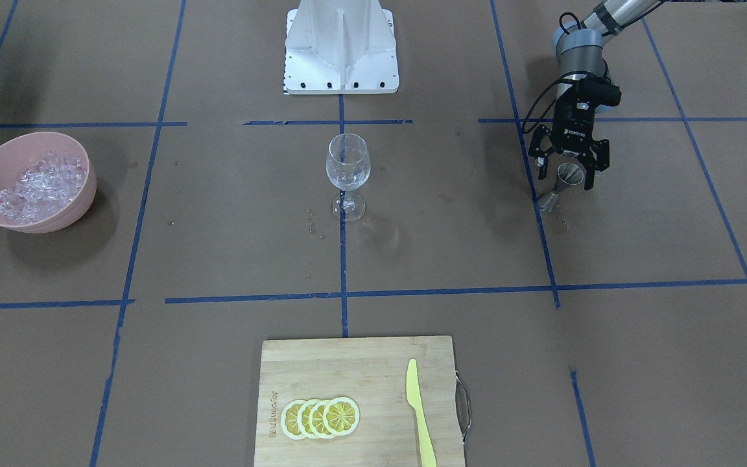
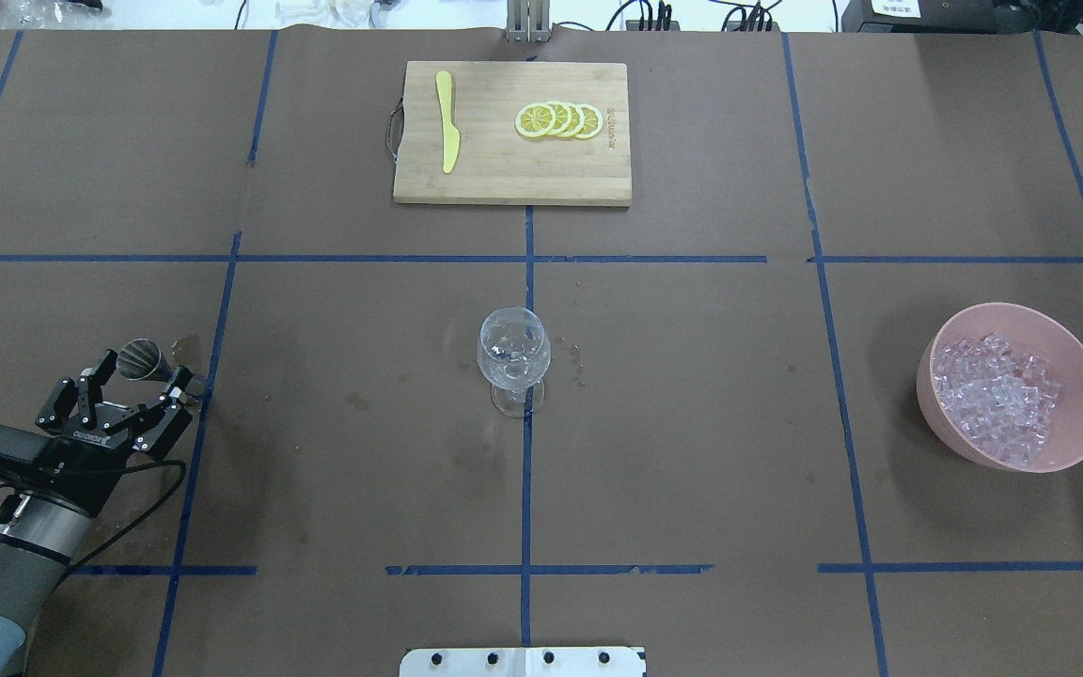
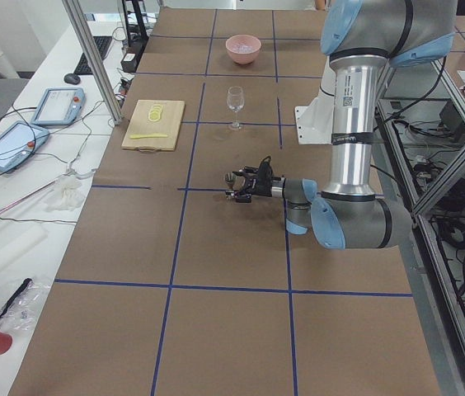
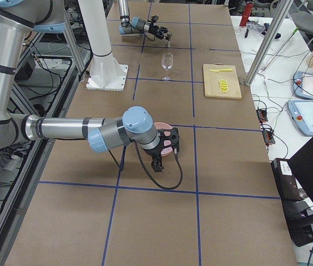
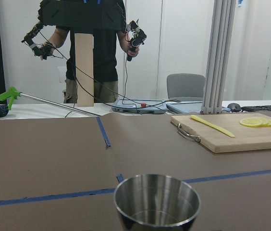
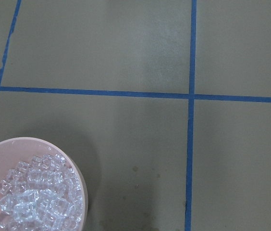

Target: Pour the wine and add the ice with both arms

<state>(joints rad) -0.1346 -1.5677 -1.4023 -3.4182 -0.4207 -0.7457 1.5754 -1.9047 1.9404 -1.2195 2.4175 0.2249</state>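
The left tool [image 2: 142,371] hovers low over the desk [image 2: 692,423], its fingers spread apart on either side of a small metal cup [image 2: 140,358] that stands upright between them. They do not touch it. The ice [image 2: 997,395] lies heaped in a pink bowl [image 2: 1082,414] at the opposite end, well apart from the wine glass [image 2: 513,353] at the centre. The right tool [image 4: 173,145] hangs just beside that bowl and shows only in a side view, its fingers wide apart.
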